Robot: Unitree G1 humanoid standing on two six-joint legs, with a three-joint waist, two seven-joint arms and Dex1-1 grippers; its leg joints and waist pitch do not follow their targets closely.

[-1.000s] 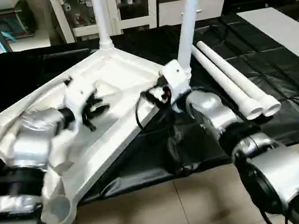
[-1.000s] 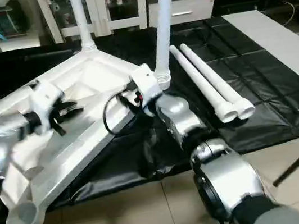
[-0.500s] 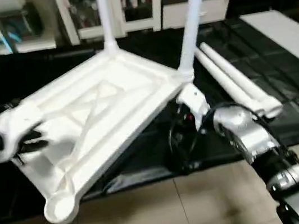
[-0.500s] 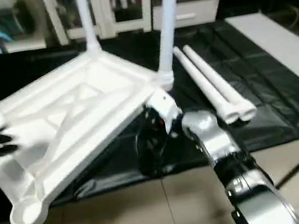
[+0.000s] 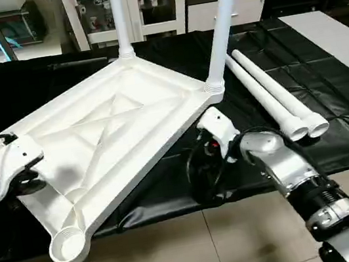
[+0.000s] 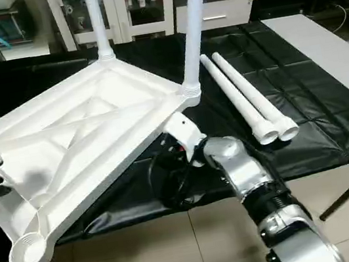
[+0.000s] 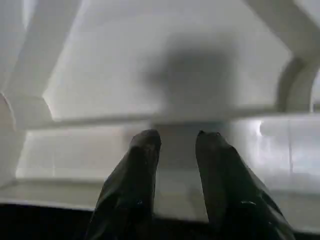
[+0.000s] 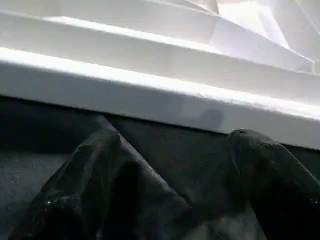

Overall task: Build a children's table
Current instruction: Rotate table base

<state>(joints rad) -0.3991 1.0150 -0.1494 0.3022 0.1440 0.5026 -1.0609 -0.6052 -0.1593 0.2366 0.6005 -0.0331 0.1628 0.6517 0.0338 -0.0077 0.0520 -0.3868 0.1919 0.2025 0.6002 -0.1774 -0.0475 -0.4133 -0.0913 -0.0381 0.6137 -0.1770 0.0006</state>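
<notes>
While I look down from the head camera, the surface point(image 5: 331, 113) fills the middle of the frame, draped in crinkled black sheeting, with beige floor tiles point(image 5: 199, 246) along the bottom. White cabinets point(image 5: 141, 6) with glass doors stand across the top, and a pale grey board point(image 5: 336, 39) lies at the right edge. The top point(image 5: 115, 134) lies ribs-up at centre left, its near corner socket point(image 5: 66, 244) hanging past the surface's edge. Two legs point(image 5: 117, 14) stand upright in its far sockets; two loose legs point(image 5: 275, 98) lie side by side at centre right, touching. My left gripper point(image 7: 175, 145) sits at the top's left edge, fingers a little apart and grasping nothing. My right gripper point(image 8: 175, 150) hangs released, fingers wide, just below the top's right rim, close but apart.
</notes>
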